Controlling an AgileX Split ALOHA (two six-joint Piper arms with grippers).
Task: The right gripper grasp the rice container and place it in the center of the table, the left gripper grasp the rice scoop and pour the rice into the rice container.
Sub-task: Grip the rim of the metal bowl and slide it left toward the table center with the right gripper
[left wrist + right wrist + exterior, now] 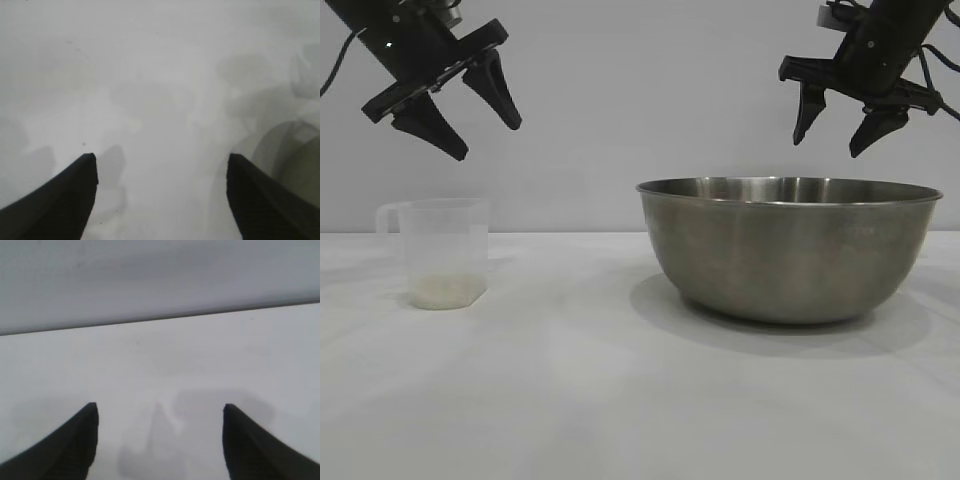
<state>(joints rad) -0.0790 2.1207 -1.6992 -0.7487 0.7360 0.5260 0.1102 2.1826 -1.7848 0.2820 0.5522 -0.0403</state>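
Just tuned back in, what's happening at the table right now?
Nothing is being held yet. The left gripper hangs open above the rice scoop, which stands on the table with rice in its bottom. The right gripper hangs open above the rice container, which sits toward the right.

- A robot test bench in a lab — not a home kitchen: a plain white table meets a bare grey wall just behind the steel bowl.
- Two black cabled robot arms hang above the bowl's level, one over it, one off to its left.
- Kitchenware appears only as props — a plastic measuring cup stands well left of the bowl.
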